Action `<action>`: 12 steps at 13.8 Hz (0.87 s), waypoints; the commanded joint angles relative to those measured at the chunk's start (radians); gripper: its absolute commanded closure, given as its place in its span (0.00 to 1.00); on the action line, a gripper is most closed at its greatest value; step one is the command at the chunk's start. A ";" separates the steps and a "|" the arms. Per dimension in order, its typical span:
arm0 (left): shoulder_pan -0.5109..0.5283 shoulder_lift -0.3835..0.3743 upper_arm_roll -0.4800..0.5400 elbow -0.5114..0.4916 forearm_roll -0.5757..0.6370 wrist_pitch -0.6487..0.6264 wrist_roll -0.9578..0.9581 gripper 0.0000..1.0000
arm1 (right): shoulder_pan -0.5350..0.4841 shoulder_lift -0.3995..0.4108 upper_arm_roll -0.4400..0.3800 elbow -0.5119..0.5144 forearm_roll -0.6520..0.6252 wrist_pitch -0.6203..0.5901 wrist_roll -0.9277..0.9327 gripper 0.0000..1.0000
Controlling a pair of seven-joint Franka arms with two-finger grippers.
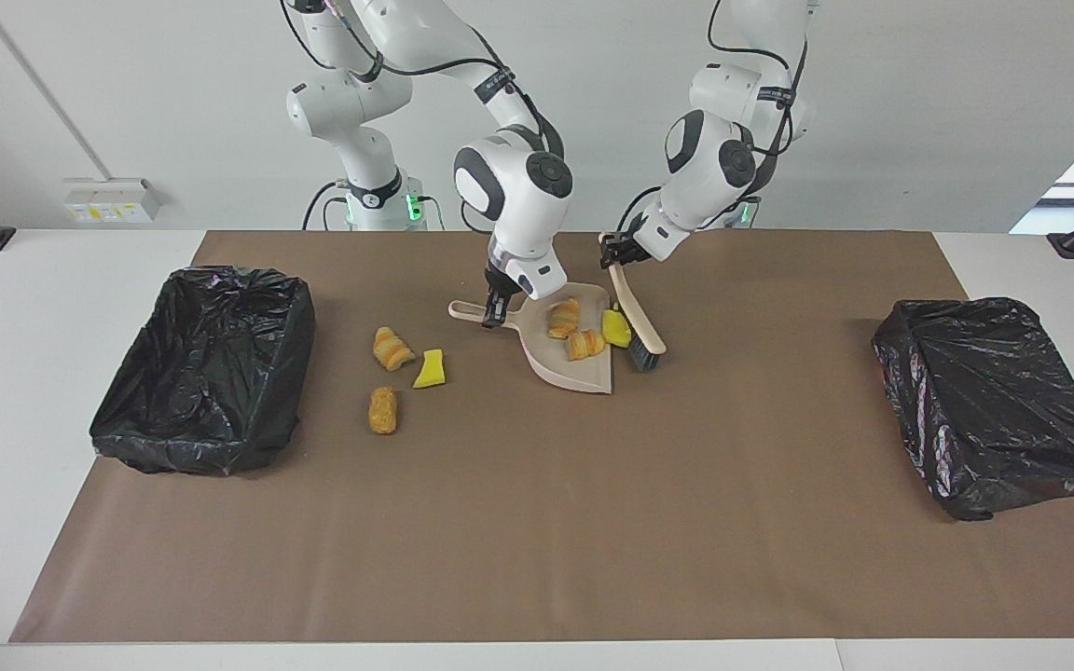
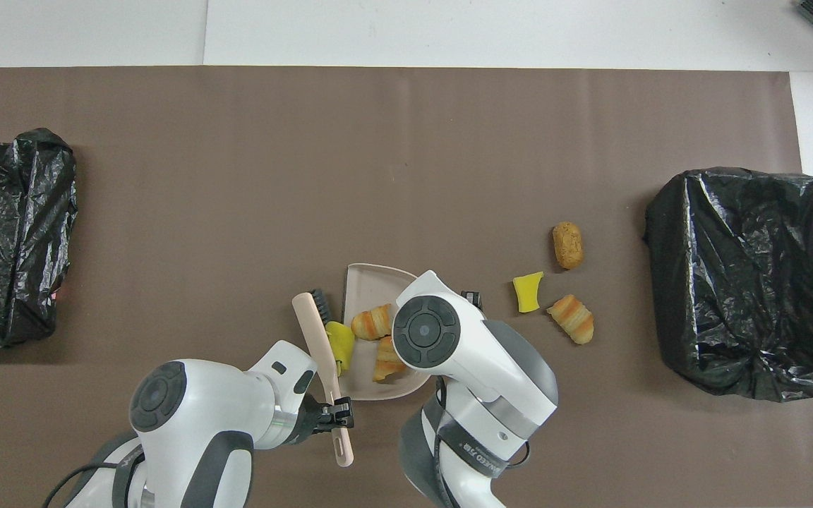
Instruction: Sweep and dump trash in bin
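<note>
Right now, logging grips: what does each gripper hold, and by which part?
Left gripper holds the brush by its handle; right gripper holds the dustpan by its handle.
</note>
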 commanded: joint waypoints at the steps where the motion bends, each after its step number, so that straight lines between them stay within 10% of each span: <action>1: -0.027 0.036 0.013 0.055 -0.029 0.002 -0.002 1.00 | -0.004 -0.008 0.007 -0.012 -0.011 -0.019 0.031 1.00; 12: -0.100 -0.049 0.004 0.033 -0.049 -0.177 -0.174 1.00 | -0.008 -0.006 0.007 -0.009 -0.009 -0.016 0.057 1.00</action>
